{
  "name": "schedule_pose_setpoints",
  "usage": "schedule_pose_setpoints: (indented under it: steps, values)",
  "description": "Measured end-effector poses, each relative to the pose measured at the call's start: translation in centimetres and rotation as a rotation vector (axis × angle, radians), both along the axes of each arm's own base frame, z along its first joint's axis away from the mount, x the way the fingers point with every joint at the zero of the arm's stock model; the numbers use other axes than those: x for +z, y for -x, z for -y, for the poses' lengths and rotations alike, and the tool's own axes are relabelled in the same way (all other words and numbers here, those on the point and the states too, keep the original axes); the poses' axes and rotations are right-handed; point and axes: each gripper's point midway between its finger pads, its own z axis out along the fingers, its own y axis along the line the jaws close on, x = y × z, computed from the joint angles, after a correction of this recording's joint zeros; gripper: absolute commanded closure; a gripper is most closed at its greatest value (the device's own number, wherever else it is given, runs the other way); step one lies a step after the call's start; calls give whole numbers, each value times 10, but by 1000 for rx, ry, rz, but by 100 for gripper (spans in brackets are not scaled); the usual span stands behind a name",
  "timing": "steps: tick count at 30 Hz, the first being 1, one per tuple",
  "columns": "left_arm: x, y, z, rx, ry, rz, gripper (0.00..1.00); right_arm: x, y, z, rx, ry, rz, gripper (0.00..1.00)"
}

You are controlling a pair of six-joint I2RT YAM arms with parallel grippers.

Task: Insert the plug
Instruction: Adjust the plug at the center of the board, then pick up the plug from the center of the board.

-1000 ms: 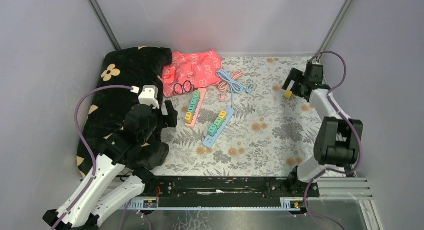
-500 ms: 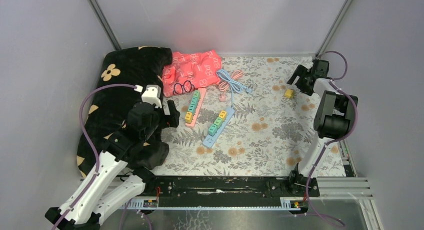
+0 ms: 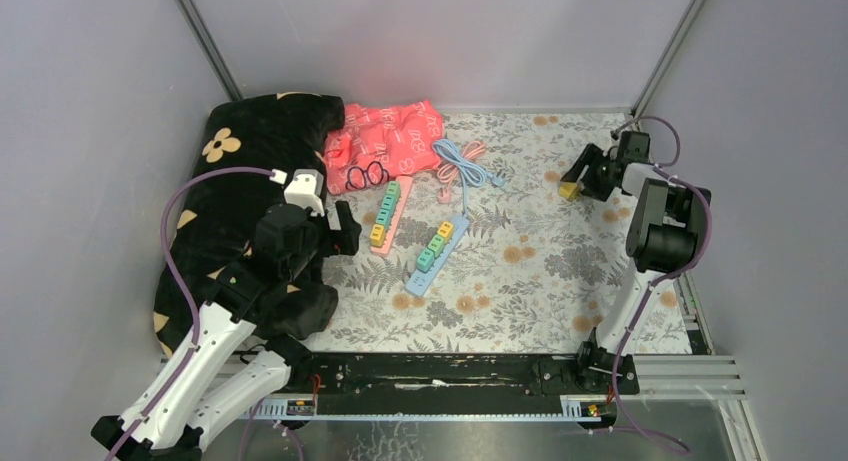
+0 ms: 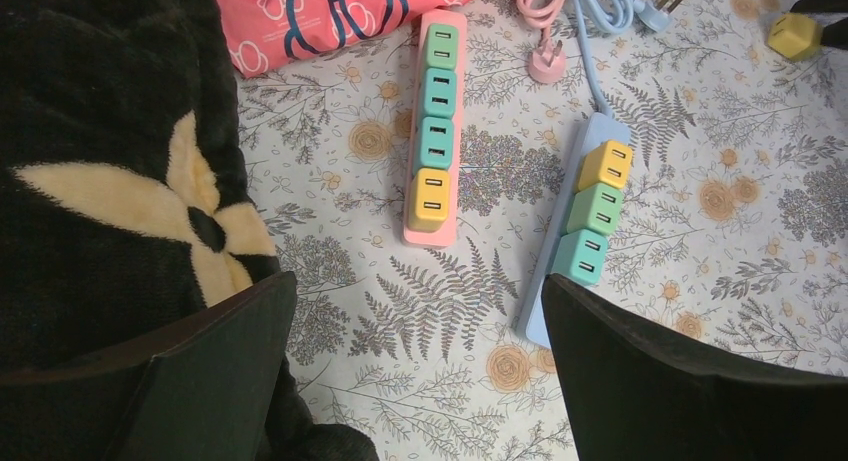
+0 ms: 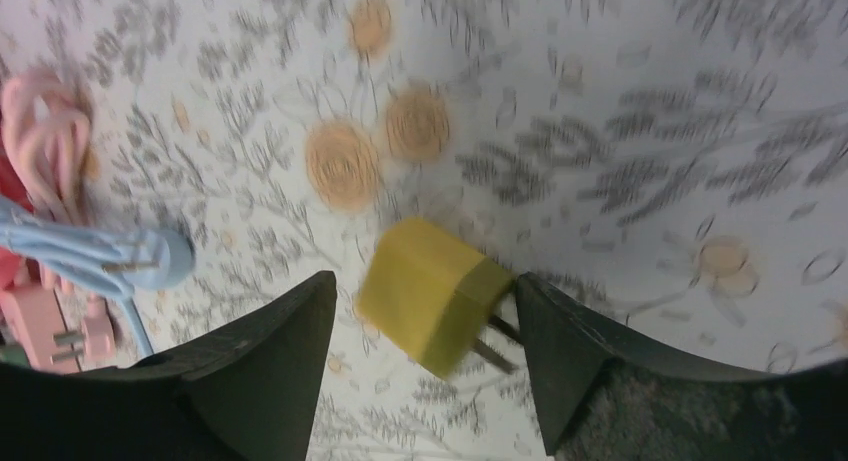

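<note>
A yellow plug (image 3: pixel 569 190) lies on the flowered cloth at the far right, its prongs pointing sideways. My right gripper (image 3: pixel 583 178) is open and low over it. In the right wrist view the plug (image 5: pixel 430 291) sits between the fingers, its prong end against the right finger (image 5: pixel 580 351), the gripper (image 5: pixel 422 286) not closed. A pink power strip (image 3: pixel 385 214) and a blue power strip (image 3: pixel 437 253) lie mid-table, each with coloured plugs in it. My left gripper (image 3: pixel 340 226) is open and empty, hovering near them (image 4: pixel 418 291).
A black pillow with yellow flowers (image 3: pixel 240 181) fills the left side. A red bag (image 3: pixel 385 141) lies at the back. Coiled pink and blue cables (image 3: pixel 462 166) lie behind the strips. Grey walls close in the right and far sides.
My right gripper drew back toward the far right corner, then came down again around the yellow plug, which shifted slightly left. My left arm barely moved.
</note>
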Motion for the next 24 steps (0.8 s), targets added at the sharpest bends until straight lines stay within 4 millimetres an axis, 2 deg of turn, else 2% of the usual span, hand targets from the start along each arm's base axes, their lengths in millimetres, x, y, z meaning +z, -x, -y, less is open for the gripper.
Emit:
schedule_pose_setpoints:
  steps: [2, 6, 11, 14, 17, 24]
  values:
    - [-1, 0, 0, -3, 0, -1, 0, -6, 12, -7, 14, -27, -19, 31]
    - [0, 0, 2, -13, 3, 4, 0, -5, 33, -18, 34, -64, -36, 33]
    - [2, 0, 3, -20, 10, 9, 0, -5, 57, -27, 46, -81, -55, 30]
    - [3, 1, 4, -23, 14, 13, 0, -1, 61, -25, 54, -47, -41, 23]
    - [4, 1, 4, -26, 17, 17, 0, 4, 59, -19, 70, 18, -16, 21]
    - [5, 2, 3, -25, 20, 21, 0, 0, 53, -8, 152, 141, 14, 9]
